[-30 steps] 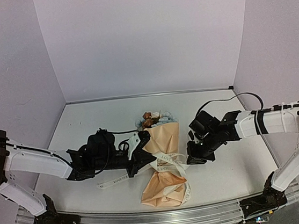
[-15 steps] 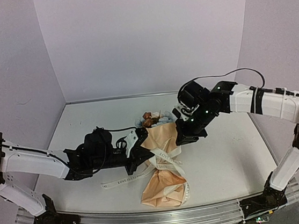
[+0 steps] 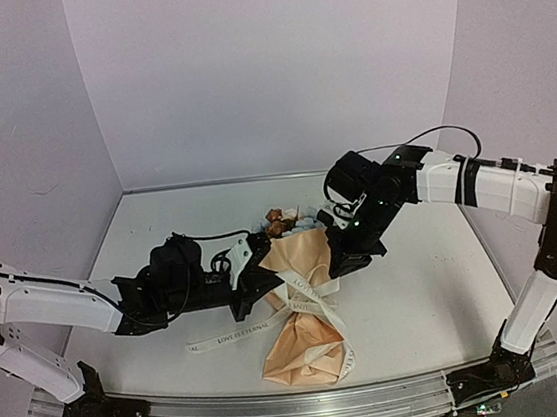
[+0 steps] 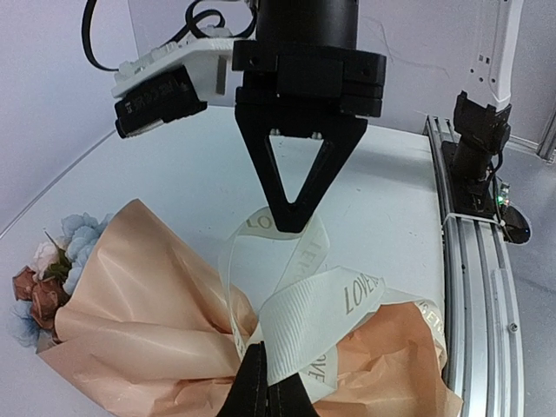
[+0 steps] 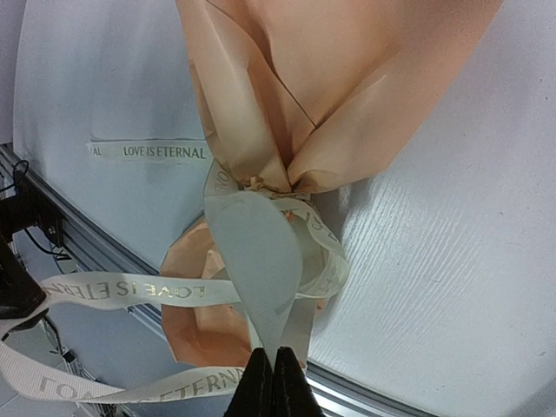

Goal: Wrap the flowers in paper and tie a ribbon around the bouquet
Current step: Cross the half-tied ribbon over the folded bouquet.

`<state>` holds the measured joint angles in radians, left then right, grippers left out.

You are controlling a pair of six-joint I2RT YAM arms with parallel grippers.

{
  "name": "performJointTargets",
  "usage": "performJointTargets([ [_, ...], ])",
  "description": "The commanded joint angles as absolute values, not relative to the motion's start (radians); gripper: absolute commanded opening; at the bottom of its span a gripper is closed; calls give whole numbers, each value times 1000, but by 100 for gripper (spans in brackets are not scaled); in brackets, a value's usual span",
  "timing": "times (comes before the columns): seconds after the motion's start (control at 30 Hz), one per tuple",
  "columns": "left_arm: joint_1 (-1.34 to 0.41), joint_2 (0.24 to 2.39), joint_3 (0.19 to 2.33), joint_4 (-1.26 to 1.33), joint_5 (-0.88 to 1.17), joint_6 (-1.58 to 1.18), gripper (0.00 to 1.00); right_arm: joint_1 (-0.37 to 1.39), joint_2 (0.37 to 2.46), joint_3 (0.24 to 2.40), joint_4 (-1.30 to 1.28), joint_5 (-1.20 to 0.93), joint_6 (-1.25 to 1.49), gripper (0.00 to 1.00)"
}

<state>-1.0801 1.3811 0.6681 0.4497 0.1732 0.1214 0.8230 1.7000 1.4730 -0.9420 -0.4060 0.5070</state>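
Peach-tan crinkled paper (image 3: 309, 255) is wrapping the bouquet (image 3: 305, 351), which is lying on the white counter (image 3: 160, 232), its long axis running near to far and the flowers (image 3: 282, 220) pointing away from the arm bases. The left fingers (image 3: 275, 287) and right fingers (image 3: 338, 265) are flanking the cinch.

Left wrist: the left fingers are pinching the cream lettered ribbon (image 4: 347, 295) fully closed, and the right fingers are nipping its loop.

Right wrist: the right fingers are clamping tight on a flat ribbon strand beside the narrow waist
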Motion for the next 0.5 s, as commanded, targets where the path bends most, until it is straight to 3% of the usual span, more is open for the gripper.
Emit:
performJointTargets([
  [0.0, -1081, 1353, 730, 469, 186, 151, 0, 818, 1700, 1522, -977, -411, 475, 0],
  [0.47, -1081, 1392, 808, 463, 229, 191, 0, 818, 1743, 1581, -999, -453, 454, 0],
])
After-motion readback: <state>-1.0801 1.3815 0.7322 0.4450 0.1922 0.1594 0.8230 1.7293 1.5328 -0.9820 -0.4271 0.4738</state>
